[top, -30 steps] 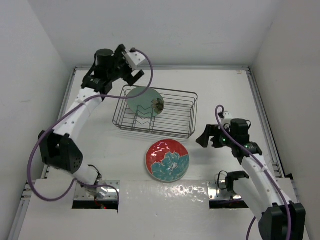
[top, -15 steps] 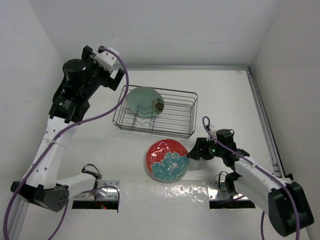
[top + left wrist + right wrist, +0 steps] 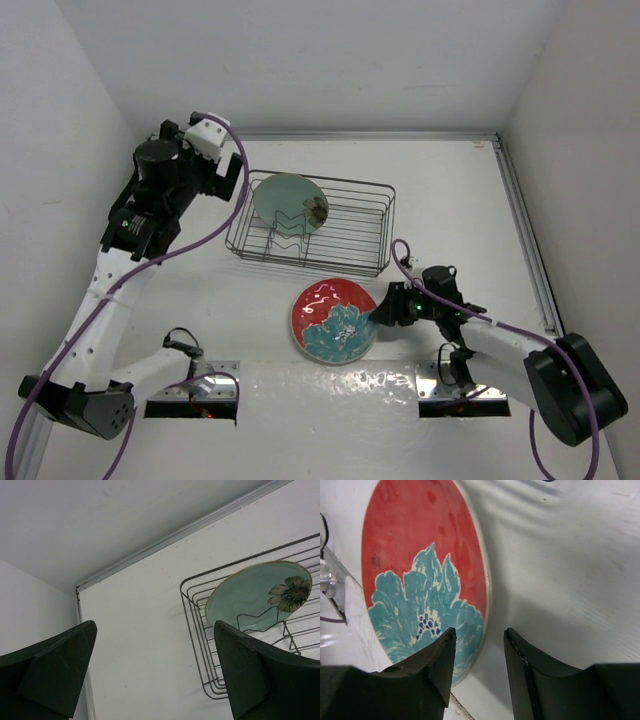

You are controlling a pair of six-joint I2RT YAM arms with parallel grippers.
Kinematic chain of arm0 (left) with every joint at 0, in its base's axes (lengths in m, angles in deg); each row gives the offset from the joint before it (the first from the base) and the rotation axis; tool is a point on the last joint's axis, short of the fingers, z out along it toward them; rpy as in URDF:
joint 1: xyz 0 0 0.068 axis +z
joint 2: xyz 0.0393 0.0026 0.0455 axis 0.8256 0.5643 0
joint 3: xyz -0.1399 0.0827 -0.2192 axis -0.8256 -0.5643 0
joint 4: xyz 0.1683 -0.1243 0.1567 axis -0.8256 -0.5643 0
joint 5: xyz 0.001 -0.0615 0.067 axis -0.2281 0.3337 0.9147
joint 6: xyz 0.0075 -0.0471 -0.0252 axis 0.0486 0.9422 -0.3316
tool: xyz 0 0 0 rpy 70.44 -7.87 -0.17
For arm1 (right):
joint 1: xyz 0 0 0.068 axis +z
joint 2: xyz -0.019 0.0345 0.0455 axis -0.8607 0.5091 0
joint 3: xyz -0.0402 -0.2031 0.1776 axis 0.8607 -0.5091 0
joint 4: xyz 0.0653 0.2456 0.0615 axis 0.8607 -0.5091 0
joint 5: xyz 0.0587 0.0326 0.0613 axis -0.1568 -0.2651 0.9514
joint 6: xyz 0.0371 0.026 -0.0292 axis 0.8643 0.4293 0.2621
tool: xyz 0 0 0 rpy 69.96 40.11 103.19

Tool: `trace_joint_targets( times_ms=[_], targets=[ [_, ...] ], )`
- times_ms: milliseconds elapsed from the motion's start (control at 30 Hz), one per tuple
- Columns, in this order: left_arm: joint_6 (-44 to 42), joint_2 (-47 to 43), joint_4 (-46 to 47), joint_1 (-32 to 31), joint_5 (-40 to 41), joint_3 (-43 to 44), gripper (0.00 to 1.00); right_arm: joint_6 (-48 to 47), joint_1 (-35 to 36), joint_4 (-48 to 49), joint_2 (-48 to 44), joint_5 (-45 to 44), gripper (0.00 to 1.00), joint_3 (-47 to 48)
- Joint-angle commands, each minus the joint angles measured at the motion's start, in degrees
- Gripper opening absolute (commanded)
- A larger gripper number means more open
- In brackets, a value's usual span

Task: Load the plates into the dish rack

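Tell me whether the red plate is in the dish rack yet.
No, the red plate lies flat outside the dish rack, just off its near side.

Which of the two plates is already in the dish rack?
The pale green plate with the dark flower, propped on edge at the left end of the dish rack. The red plate lies flat on the table, outside it.

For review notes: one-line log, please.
green plate: in rack; red plate: on table; right end effector: closing at rim; left end effector: open
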State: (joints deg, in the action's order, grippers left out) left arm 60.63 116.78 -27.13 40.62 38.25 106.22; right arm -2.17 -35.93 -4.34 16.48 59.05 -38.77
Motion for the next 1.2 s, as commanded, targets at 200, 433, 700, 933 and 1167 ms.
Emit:
trace_joint_targets(
  times_ms=[200, 433, 700, 933, 1167],
  targets=[
    [2.9, -2.0, 4.3, 0.2, 2.1, -3.2, 1.00, 2.3, 3.7, 9.3, 7.0, -1.2, 0.42, -1.8],
    [3.4, -1.9, 5.9, 0.2, 1.4, -4.4, 1.00, 2.0, 4.3, 9.5, 10.5, -0.7, 0.00, -1.5],
    [2.9, -1.4, 7.5, 0.2, 2.5, -5.5, 1.00, -12.7, 12.3, -8.2, 0.0, -5.5, 0.00, 10.9],
    [3.6, -1.1, 9.0, 0.2, 1.7, -5.9, 1.00, -19.1, 19.9, -13.1, 3.6, -7.7, 0.00, 25.0],
    [0.6, -1.1, 10.4, 0.2, 7.3, -5.8, 1.00, -25.2, 22.2, -15.8, 7.5, -12.2, 0.00, 39.0]
  ],
)
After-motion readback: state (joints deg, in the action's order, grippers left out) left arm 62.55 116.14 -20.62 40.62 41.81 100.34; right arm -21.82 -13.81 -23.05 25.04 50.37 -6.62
